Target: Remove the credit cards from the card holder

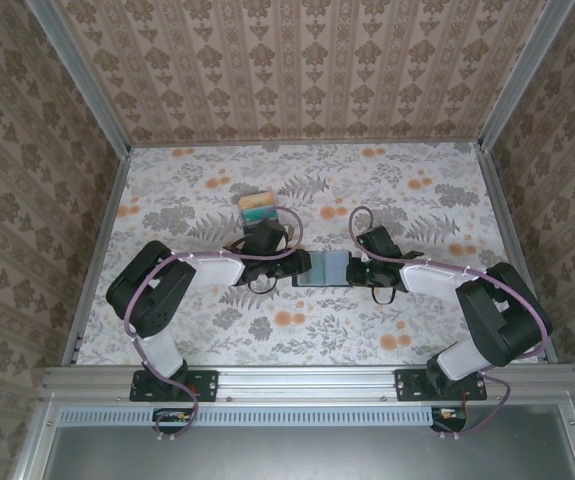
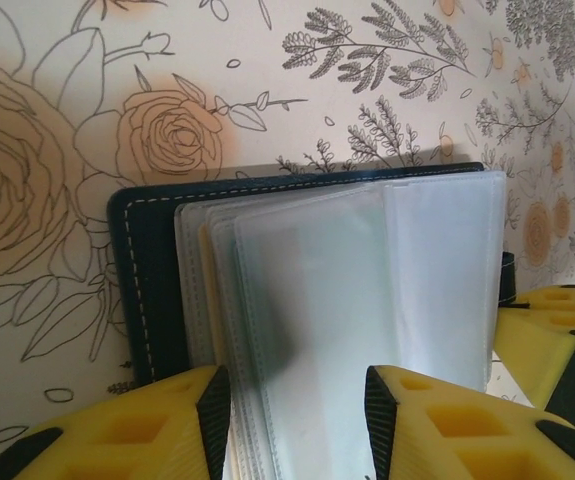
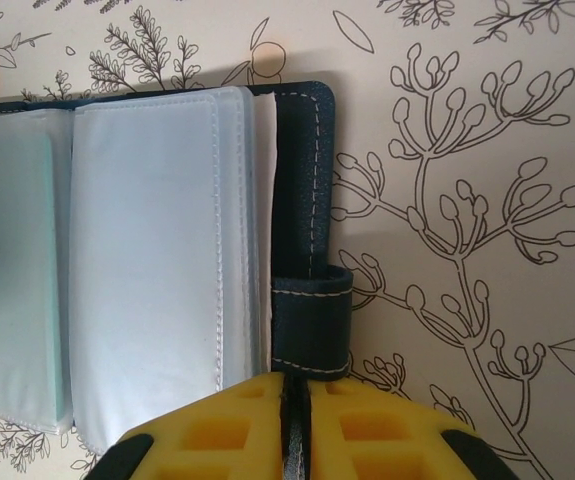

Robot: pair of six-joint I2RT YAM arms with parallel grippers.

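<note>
The dark navy card holder (image 1: 327,268) lies open at the table's middle, between both grippers. Its frosted plastic sleeves (image 2: 367,280) fan up from the left cover (image 2: 147,290). My left gripper (image 2: 297,415) is partly shut, its black pads standing on either side of the sleeves with a gap. My right gripper (image 3: 295,395) is shut on the card holder's right cover, just below the stitched strap loop (image 3: 312,320). A teal credit card (image 3: 17,270) shows faintly through a sleeve on the left page. A pale yellow card edge (image 2: 207,300) peeks out behind the sleeves.
A clear slotted card rack (image 1: 258,207) with yellow and teal cards stands behind the left gripper. Floral tablecloth (image 1: 417,330) covers the table. Patterned walls with metal rails (image 1: 97,240) close in the left, right and back sides.
</note>
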